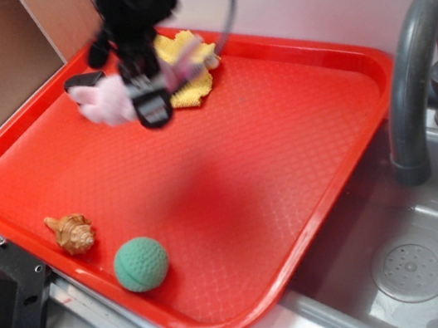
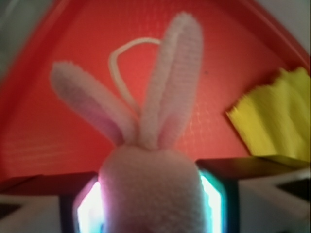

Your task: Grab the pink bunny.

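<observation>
Exterior view shows a large red plastic tray (image 1: 303, 116) with a dimpled surface filling most of the frame, its right corner overhanging a grey sink (image 1: 437, 262) with a curved grey faucet (image 1: 418, 72) at the right edge. At the upper left of the frame the black robot gripper (image 1: 135, 89) is blurred and sits over the tray's far end, closed around the small pale pink plush bunny (image 1: 108, 102), whose soft body sticks out to the left of the fingers. Just behind it lies a crumpled yellow cloth (image 1: 187, 72). Near the lower left rim rest a tan spiral seashell (image 1: 72, 233) and, just beside it, a round green textured ball (image 1: 141, 264), both well apart from the gripper.

Wrist view fills its lower centre with the bunny (image 2: 153, 189), pinched between the two fingers (image 2: 233, 184) at either side. Its two long ears (image 2: 170, 82) point up the frame, spread in a V, with a thin white loop (image 2: 119, 63) between them against the red tray (image 2: 63, 131). The yellow cloth (image 2: 277, 116) shows at the right edge.
</observation>
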### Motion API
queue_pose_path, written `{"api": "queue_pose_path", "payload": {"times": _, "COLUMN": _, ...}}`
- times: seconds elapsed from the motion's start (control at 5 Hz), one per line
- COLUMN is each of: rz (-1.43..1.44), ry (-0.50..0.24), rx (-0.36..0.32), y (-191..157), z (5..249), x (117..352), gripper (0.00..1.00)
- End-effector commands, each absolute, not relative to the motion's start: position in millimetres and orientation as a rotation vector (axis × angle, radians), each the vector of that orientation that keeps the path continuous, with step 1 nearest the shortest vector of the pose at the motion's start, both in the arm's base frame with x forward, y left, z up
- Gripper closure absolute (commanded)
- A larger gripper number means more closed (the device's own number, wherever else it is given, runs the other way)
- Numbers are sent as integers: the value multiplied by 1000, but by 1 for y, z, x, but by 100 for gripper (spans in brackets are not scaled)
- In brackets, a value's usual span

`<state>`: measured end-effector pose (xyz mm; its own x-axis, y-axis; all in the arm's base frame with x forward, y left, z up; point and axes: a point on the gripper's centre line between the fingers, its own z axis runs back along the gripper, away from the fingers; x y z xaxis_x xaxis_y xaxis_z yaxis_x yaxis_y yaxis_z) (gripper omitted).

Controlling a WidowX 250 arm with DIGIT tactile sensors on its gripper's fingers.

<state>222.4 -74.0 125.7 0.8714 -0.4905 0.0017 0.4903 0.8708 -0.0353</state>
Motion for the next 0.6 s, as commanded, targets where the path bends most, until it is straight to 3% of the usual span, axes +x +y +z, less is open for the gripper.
{"api": "queue_pose_path", "payload": {"times": 0.0, "rz": -16, "ry": -147, "rx": -50, "y": -40, "z": 186, "x": 167, "gripper": 100}}
{"api": "queue_pose_path", "payload": {"times": 0.2, "rz": 233, "ry": -145, "rx": -27, "y": -44, "z": 186, "x": 164, "gripper": 100}}
{"api": "queue_pose_path", "payload": {"times": 0.4, "rz": 425, "ry": -101, "rx": -50, "y": -41, "z": 186, "x": 168, "gripper": 100}}
